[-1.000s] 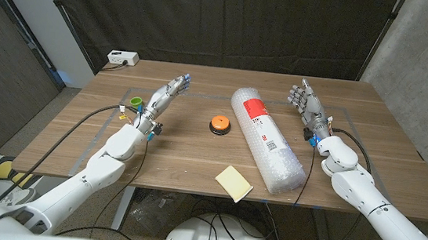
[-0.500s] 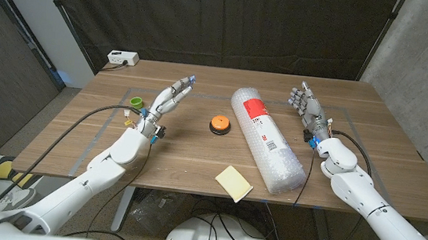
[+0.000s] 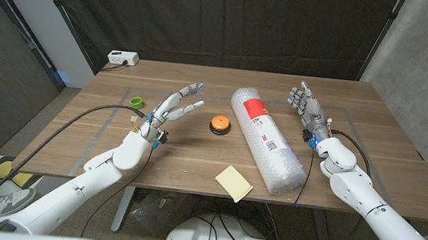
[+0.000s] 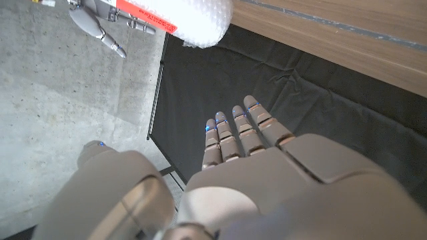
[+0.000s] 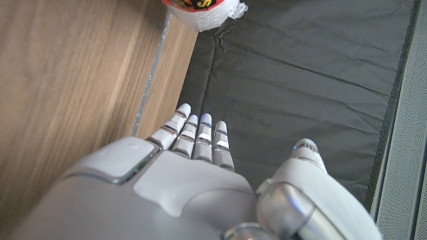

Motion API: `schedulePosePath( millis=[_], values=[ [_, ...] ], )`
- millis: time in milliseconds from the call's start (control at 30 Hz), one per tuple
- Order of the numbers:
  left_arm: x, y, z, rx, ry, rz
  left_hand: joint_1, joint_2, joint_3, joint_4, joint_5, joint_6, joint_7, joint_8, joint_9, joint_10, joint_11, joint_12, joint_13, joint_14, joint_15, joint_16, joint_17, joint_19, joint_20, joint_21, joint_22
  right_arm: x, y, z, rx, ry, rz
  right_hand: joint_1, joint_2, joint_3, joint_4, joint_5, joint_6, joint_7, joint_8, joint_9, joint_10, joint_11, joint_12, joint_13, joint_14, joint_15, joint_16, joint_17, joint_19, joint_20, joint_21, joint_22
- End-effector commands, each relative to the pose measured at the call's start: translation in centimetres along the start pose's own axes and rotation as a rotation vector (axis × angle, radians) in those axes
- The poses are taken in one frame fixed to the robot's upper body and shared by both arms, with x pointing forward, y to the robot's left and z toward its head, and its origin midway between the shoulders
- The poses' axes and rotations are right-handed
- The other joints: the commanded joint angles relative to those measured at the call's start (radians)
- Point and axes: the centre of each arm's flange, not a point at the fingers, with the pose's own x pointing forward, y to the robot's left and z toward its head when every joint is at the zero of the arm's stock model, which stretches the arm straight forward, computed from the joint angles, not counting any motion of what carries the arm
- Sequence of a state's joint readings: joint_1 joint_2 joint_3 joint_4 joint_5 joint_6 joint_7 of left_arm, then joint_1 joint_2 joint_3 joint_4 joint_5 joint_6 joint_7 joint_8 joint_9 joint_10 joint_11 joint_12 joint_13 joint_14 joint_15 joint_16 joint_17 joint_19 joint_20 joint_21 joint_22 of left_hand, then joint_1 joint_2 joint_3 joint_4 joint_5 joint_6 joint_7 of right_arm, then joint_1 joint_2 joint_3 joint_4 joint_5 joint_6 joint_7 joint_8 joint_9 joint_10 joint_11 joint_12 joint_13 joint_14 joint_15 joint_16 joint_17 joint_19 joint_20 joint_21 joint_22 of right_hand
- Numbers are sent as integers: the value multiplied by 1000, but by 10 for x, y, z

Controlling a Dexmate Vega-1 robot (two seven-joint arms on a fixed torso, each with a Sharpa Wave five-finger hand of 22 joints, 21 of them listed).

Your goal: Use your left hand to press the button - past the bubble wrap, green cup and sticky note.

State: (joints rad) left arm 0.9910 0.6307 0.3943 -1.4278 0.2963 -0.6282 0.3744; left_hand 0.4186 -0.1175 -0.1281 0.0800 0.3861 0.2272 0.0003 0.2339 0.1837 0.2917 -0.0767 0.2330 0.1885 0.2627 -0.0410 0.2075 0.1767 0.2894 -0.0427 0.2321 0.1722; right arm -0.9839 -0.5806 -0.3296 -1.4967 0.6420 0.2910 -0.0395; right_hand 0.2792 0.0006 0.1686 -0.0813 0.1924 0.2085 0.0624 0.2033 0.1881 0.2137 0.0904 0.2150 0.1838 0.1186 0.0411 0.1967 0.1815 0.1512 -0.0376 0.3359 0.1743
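Left hand (image 3: 174, 106): hovering left of orange button (image 3: 218, 124), fingers spread, holding nothing. Button sitting mid-table, left of bubble wrap roll (image 3: 267, 138) bearing red label, writing unreadable. Green cup (image 3: 135, 101) far left; yellow sticky note (image 3: 233, 182) near edge. Right hand (image 3: 305, 103): fingers spread, empty.

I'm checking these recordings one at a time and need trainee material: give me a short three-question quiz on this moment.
1. True or false: the left hand is pressing the orange button.
2. What lies between the button and the right hand?
A. the green cup
B. the roll of bubble wrap
C. the yellow sticky note
3. Fill in: the sticky note lies near the table's ____ edge, by the robot.

Key
1. False: its fingers are spread and short of the button.
2. B
3. near
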Motion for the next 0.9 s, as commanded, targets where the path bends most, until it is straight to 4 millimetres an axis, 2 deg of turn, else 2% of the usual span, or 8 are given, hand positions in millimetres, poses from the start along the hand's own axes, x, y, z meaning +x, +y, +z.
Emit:
schedulePosePath(
  millis=[33,333,667,800,900],
  values=[
    [-8,-3,25,213,-34,-12,6,6,-6,-6,9,13,0,8,4,12,1,2,3,9,-24,1,3,9,-19,-1,3,2,3,-1,2,-3,20,6,3,6,-2,0,-4,0,-2,6,6,5,1,2,5,0,-5,2,10,-6,-3,5],
    [-4,-6,40,421,-67,-23,19,13,-7,-9,17,31,-8,9,5,30,-8,3,3,28,-36,3,4,17,-26,-4,4,2,3,-2,5,0,30,7,4,6,-4,-1,-1,3,-1,6,6,4,1,2,5,1,-5,2,13,-8,-5,5],
    [4,-8,49,514,-89,-53,24,15,-11,-10,23,42,-18,9,5,41,-18,3,3,33,-39,1,4,20,-25,-6,4,-1,1,-4,11,13,20,8,5,6,-5,-2,1,4,-1,5,6,6,1,2,5,2,-6,2,14,-7,-9,5],
    [9,-10,54,564,-87,-91,23,16,-15,-8,25,47,-20,9,5,42,-13,0,3,31,-41,-2,5,7,-19,-13,5,-1,-1,-3,7,10,23,7,5,6,-5,-2,2,4,-1,5,6,5,0,3,4,1,-6,2,13,-7,-10,5],
    [12,-12,55,574,-82,-112,3,14,-31,4,24,103,-36,22,4,39,-18,-8,3,22,-44,-8,6,-4,-17,-21,6,-1,-1,-5,12,14,21,5,5,4,-4,-3,16,4,4,5,5,6,0,3,3,2,-6,3,13,-7,-13,5]
  ],
)
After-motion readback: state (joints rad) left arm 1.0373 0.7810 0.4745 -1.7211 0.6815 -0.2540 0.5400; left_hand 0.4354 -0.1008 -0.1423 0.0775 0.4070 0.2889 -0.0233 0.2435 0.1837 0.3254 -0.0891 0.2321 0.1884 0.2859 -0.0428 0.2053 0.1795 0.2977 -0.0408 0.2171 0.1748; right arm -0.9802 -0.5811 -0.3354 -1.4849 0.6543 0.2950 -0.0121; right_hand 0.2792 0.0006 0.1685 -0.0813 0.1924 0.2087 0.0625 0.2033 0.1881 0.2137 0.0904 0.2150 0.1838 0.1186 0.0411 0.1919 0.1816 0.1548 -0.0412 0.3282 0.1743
